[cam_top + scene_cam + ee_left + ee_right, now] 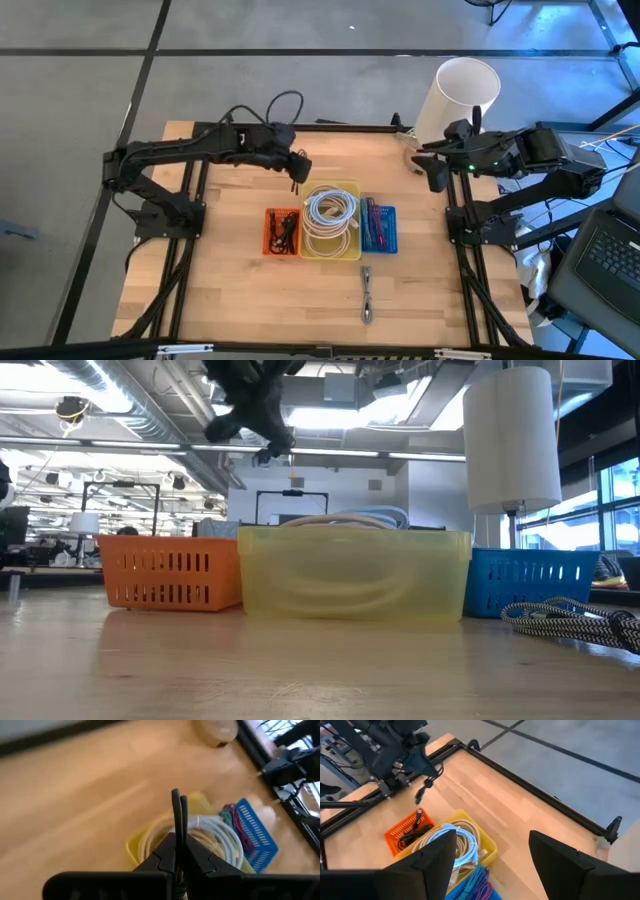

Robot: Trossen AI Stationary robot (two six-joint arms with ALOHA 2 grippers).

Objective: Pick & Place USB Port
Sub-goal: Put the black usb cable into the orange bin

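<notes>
High view takes in the whole table [230, 300]: three baskets stand in a row at its middle, an orange basket [282, 231] holding dark cables, a yellow basket [332, 221] with coiled white cable, and a blue basket [379, 229] with coloured wires. A braided cable [367, 294] lies alone on the wood nearer the front edge, below the blue basket. The left gripper [297, 170] hangs just above the yellow basket's far left corner; the right gripper [437, 172] waits well off to the side, near a white lamp. The left wrist view shows that the left gripper [178, 800] has its fingers closed on a thin dark cable, over the yellow basket [135, 845]. The right wrist view shows the right gripper [492, 855] with fingers wide apart and empty. From table height, the low view adds the braided cable's [570, 622] black-and-white weave in front of the blue basket [530, 581].
</notes>
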